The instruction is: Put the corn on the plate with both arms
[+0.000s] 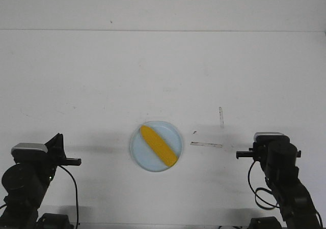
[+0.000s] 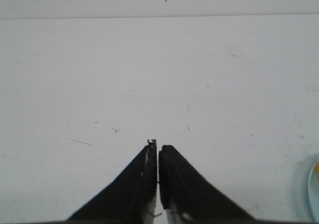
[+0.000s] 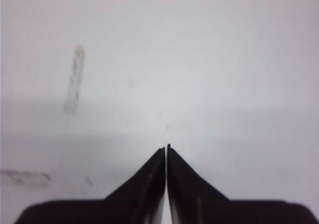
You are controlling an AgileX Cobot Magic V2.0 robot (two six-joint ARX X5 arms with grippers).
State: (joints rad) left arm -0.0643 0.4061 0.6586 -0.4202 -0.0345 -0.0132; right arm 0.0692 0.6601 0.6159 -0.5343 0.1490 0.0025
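The white bench spreads wide and mostly bare, with two faint scuff marks toward its near right. My two arms sit at the near corners, well apart from everything. The plate lies near the middle of the near edge, between them. The corn lies on it diagonally, thick end toward the near right, narrow end toward the far left, fully inside the rim.

I judge the corn light, stiff and slick, likely to roll or squirt out of a pinch. The best hold would be across its thick middle, or one end effector at each end.

My left end effector is closed, fingers together on nothing. My right end effector is likewise pressed together and empty.
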